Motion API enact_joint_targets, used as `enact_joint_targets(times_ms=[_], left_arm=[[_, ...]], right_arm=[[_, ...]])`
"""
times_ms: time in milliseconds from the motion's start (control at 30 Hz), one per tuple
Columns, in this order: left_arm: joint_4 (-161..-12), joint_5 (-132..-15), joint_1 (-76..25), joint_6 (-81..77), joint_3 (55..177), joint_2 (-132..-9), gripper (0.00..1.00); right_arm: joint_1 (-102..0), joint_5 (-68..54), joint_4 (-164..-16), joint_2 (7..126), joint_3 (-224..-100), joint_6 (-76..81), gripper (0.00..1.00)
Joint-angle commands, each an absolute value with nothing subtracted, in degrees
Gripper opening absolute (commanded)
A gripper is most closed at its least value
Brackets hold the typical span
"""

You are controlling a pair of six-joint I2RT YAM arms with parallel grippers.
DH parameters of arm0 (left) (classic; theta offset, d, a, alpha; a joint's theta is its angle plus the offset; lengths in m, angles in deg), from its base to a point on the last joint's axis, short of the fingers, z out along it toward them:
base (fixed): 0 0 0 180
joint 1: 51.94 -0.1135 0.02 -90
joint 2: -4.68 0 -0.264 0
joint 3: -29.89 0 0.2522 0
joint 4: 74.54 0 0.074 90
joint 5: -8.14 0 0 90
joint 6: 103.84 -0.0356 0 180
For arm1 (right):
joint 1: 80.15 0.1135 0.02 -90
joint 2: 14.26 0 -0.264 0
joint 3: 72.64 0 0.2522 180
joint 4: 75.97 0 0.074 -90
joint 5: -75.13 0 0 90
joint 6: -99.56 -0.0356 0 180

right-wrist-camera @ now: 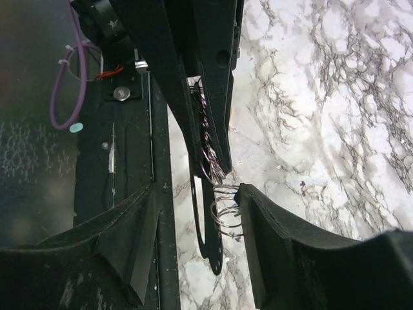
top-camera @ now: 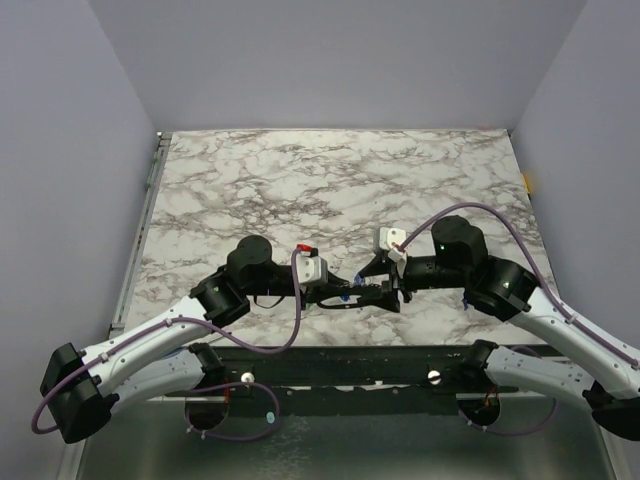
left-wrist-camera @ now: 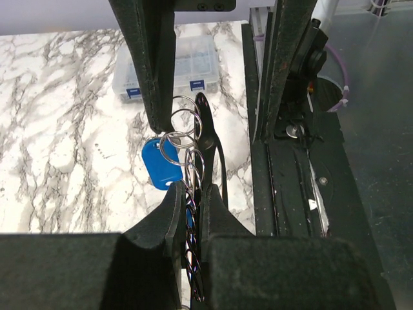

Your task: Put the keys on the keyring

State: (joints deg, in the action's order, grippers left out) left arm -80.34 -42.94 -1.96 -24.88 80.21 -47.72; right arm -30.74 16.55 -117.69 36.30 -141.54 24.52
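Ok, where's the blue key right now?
In the left wrist view, the blue key sits against the keyring, just above and left of the closed left gripper, over the marble table.

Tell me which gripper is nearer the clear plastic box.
Right. The right gripper hangs to the left of the clear plastic box; the left gripper sits farther left, clamped on the keyring.

We saw the left gripper [left-wrist-camera: 190, 194] and right gripper [right-wrist-camera: 197, 194] tip to tip over the table's [top-camera: 300, 180] near edge, left one on the left. Keyring [left-wrist-camera: 184, 126] sat pinched in the left gripper, its loops reaching between the right gripper's spread fingers and touching one. Key [left-wrist-camera: 160, 166] hung against the loops. Box [left-wrist-camera: 164, 68] lay on the table to their right.
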Motion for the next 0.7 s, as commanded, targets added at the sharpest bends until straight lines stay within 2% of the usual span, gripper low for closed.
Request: enact_joint_targets(times_ms=[0, 200, 500, 600, 667], left_arm=[[-78.02, -42.23, -1.53, -25.70, 80.05, -46.36, 0.00], [-78.05, -42.01, -1.58, -25.52, 80.04, -45.99, 0.00], [-78.08, -41.28, -1.57, -24.98, 79.95, -46.03, 0.00], [-78.07, -41.25, -1.58, -24.87, 79.95, -46.10, 0.00], [-78.09, -41.25, -1.53, -24.79, 79.91, -46.12, 0.00]], right_arm=[[-30.75, 16.43, -116.89, 38.52, -143.12, 27.80, 0.61], [-30.75, 15.90, -118.59, 41.29, -143.79, 29.10, 0.62], [-30.75, 13.27, -116.30, 43.01, -142.43, 30.28, 0.71], [-30.75, 13.66, -115.69, 43.26, -141.83, 30.49, 0.70], [-30.75, 14.41, -115.69, 43.39, -141.76, 30.34, 0.65]])
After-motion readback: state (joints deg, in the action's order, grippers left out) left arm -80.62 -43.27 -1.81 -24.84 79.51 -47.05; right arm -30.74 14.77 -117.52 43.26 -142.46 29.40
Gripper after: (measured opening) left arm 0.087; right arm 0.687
